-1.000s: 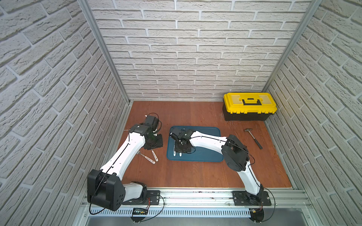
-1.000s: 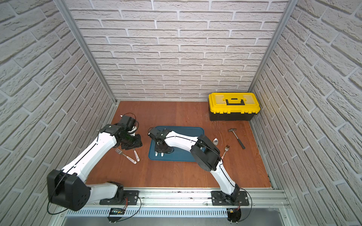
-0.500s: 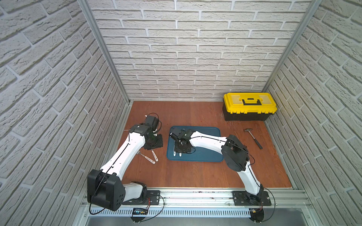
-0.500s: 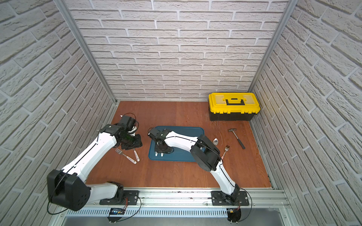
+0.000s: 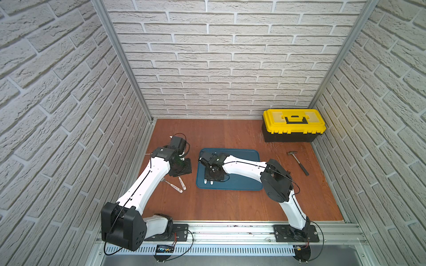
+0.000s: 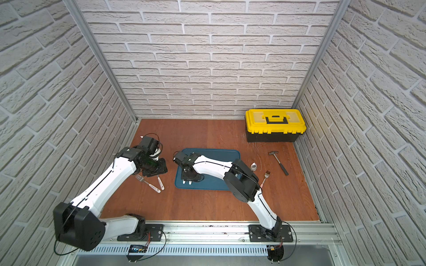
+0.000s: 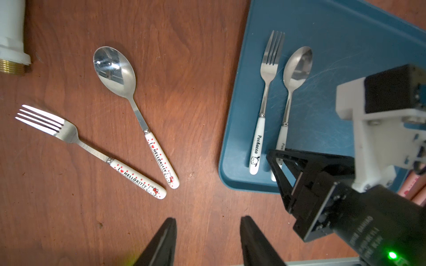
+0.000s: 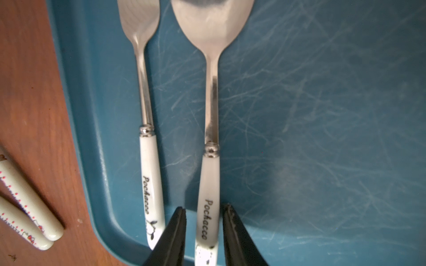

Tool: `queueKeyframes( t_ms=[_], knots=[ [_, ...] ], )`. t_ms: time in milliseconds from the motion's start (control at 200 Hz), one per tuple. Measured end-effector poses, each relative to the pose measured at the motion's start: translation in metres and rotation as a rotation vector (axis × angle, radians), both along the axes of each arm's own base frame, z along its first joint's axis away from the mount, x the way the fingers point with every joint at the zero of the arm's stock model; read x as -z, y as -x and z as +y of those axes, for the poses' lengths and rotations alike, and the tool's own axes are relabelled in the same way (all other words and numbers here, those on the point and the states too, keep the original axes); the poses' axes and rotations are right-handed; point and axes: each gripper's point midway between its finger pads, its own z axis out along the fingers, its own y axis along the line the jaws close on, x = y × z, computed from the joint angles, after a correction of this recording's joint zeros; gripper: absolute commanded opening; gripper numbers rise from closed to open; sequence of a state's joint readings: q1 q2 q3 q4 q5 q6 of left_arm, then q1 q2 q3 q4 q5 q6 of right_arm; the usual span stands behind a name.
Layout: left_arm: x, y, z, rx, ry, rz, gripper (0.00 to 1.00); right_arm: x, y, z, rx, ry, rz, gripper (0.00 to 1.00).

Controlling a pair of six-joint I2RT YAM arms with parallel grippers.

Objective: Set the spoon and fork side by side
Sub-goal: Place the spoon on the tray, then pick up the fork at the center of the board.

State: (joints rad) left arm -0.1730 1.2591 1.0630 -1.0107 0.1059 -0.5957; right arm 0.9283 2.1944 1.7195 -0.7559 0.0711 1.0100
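Two right gripper [image 8: 204,207] jaws are spread narrowly astride the Pochacco spoon [image 8: 212,103] handle, with the Pochacco fork [image 8: 146,103] just outside them; left gripper [image 7: 208,217] jaws are held apart.

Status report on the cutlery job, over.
Left gripper open, empty, over the table. Right gripper open, jaws straddling spoon at its handle, not clamped. Spoon and fork lie side by side on blue tray. Nothing blocking.

Tray [image 7: 345,34]: showing deep blue with pale scratches.
Pochacco fork [image 7: 258,142], Pochacco spoon [image 7: 297,64]: steel heads, white handles carrying black lettering.
Hello Kitty fork [image 7: 136,178], Hello Kitty spoon [image 7: 113,66]: white handles wearing red dots.
Toolbox [image 5: 294,125], upper right in a top view: showing yellow over black.
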Motion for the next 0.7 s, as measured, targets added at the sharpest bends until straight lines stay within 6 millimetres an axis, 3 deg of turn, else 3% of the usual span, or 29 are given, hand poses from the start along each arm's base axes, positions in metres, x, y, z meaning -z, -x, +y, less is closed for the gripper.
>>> queueKeyframes(
  t_ms=[155, 295, 395, 515, 625, 700],
  knots=[
    [-0.003, 0.0, 0.0, -0.001, 0.005, -0.01, 0.51, -0.022, -0.001, -0.006, -0.02, 0.009, -0.052, 0.42],
    [-0.003, 0.0, -0.001, -0.002, 0.006, -0.01, 0.51, -0.074, -0.003, -0.015, -0.037, -0.03, -0.151, 0.43],
    [-0.003, 0.0, 0.0, -0.003, 0.005, -0.01, 0.51, -0.109, 0.0, -0.045, -0.008, -0.048, -0.22, 0.42],
    [-0.001, 0.001, 0.001, -0.012, 0.0, -0.005, 0.52, -0.115, 0.006, -0.112, 0.071, 0.017, -0.251, 0.41],
    [0.003, 0.005, 0.002, -0.025, -0.002, 0.013, 0.52, -0.092, 0.01, -0.199, 0.216, 0.124, -0.215, 0.41],
    [0.008, 0.007, 0.003, -0.032, -0.003, 0.03, 0.52, -0.076, 0.026, -0.26, 0.33, 0.196, -0.177, 0.41]
  ],
)
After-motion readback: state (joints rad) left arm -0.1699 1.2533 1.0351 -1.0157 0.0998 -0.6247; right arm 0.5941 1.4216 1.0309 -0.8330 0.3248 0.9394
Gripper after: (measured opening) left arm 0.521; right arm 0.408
